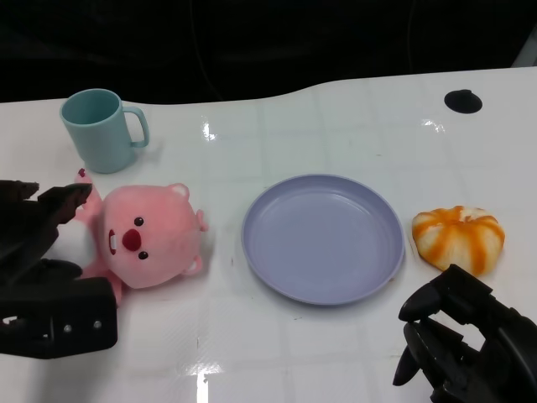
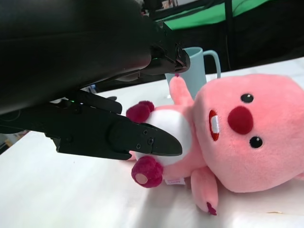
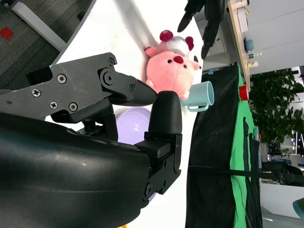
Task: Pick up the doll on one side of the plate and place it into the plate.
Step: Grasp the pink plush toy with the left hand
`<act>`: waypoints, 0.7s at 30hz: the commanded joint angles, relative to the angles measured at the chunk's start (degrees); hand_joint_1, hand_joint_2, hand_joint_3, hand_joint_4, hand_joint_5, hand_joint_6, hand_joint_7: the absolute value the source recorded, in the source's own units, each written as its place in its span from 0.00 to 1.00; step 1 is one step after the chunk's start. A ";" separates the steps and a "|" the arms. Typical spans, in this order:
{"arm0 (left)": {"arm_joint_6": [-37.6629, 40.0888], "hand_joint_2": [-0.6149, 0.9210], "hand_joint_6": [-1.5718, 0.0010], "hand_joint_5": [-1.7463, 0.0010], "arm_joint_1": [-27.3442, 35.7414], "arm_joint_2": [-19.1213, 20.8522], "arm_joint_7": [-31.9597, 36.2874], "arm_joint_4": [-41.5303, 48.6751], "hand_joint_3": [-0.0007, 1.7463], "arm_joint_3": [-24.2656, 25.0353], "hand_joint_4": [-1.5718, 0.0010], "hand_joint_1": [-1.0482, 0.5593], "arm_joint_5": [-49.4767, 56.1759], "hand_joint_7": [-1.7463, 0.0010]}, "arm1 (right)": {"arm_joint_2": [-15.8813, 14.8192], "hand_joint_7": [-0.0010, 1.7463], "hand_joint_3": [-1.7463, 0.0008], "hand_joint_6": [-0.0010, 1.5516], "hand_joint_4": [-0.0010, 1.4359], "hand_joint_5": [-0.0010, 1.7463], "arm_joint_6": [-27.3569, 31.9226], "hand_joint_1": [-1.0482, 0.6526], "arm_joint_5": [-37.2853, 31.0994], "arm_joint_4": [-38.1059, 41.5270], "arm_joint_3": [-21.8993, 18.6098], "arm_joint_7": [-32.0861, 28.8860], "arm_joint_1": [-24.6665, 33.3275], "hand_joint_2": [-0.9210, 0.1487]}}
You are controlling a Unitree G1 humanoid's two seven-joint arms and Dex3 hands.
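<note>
At the far left of the head view, the left robot hand (image 1: 42, 277) reaches around the doll (image 1: 147, 235) with its fingers spread apart. In the left wrist view one finger (image 2: 142, 142) lies in front of the white belly of the doll and another passes above its raised arm, but I cannot tell for sure whether any of them already touches the plush. The robot hand holds nothing yet; it is released and ready to close.

The doll is a pink plush animal (with a red nose and dark red paws). It lies on the white table (image 1: 336, 353), to the left of the plate, its face turned up. Behind it, near the far edge, stands a light blue cup (image 1: 102, 128), upright, handle to the right.

In the middle is the purple plate (image 1: 323, 237), and nothing is in it. Between the doll and the plate rim there is a narrow strip of table, so they are near but apart.

To the right of the plate lies an orange and white toy (image 1: 458, 238) that looks like a small pumpkin. In the lower right corner the right robot hand (image 1: 457, 344) hangs over the table with the fingers curled down, grasping nothing.

So the task looks to be at the start: the grasp is prepared but not done. Lifting the doll, carrying it to the right and putting it into the plate are all left.
</note>
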 commanded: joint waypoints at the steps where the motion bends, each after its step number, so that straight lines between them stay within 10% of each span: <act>1: -0.29 0.98 0.89 0.84 -2.75 0.64 1.38 3.81 0.00 -2.10 1.00 0.21 0.61 1.00 | -0.30 0.94 0.65 0.24 0.36 1.00 0.69 0.43 0.07 -0.90 -0.21 -0.50 0.19 0.01; 21: 1.80 1.00 0.91 0.90 -16.78 -4.63 1.31 26.32 0.01 -12.88 0.98 0.21 0.03 1.00 | -0.59 0.94 0.65 0.25 0.37 1.00 -0.30 0.42 -0.06 -0.77 -0.39 -0.06 0.54 0.00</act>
